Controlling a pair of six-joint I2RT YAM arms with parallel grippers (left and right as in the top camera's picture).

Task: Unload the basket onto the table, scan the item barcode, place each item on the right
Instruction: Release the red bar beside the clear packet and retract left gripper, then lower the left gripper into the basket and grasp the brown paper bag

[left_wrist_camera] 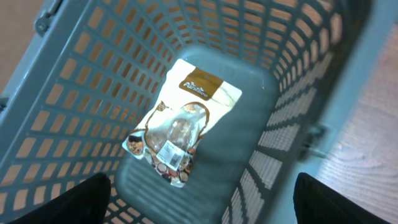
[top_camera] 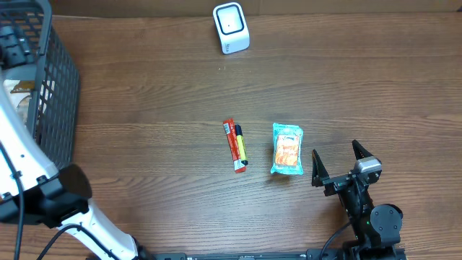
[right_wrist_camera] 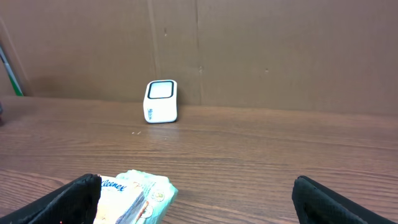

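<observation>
Pouch (left_wrist_camera: 177,127) lies flat on the floor of the basket (left_wrist_camera: 280,143) at the table's ten o'clock, and only the left wrist view shows it clearly. We see the left gripper (left_wrist_camera: 202,205) above it, fingers spread and holding nothing. Overhead, the right gripper (top_camera: 336,155) sits at five o'clock, jaws wide, facing twelve o'clock toward the scanner (top_camera: 231,27).

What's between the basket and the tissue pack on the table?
Just a red pen pack and a yellow marker, nearer the tissue pack than the basket. They show in the overhead view.

You see the scanner (top_camera: 231,27) upright at the far edge, pens (top_camera: 236,145) and tissues (top_camera: 287,149) flat mid-table, and a pouch (left_wrist_camera: 180,121) lying in the basket (left_wrist_camera: 81,74).
</observation>
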